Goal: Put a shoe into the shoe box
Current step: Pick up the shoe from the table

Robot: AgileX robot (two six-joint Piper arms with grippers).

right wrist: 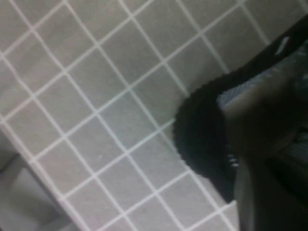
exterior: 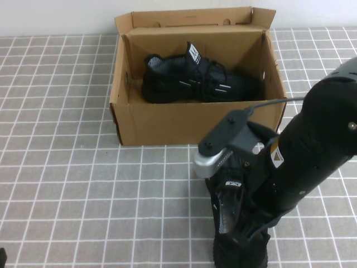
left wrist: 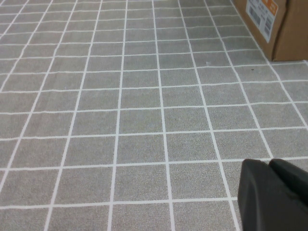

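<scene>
We see the shoe (exterior: 230, 209) lying on the grey tiled table (exterior: 67, 184), in front of the shoe box (exterior: 167, 120) and clear of its front wall, with most of its upper hidden under the right arm (exterior: 312, 145). The right gripper (exterior: 245, 192) is at the shoe, right at its opening, but the arm and the wrist camera housing cover the fingers, so we cannot tell whether they are clamped on the shoe, merely resting against it or not touching it yet. In the right wrist view the shoe's heel (right wrist: 202, 130) and ribbed sole edge fill the space just below the gripper, over the tiles.

Beyond the gripper, the shoe box stands open with its flap lid (exterior: 189, 19) upright at the back. Inside it lies the other sneaker (exterior: 195, 78), on its side, its white-logo tongue tag showing.

The left gripper (left wrist: 276, 192) hovers low over bare tiles, well away from the shoe; its dark fingers look pressed together, holding nothing. A corner of the box (left wrist: 269, 24) shows far ahead of it.
</scene>
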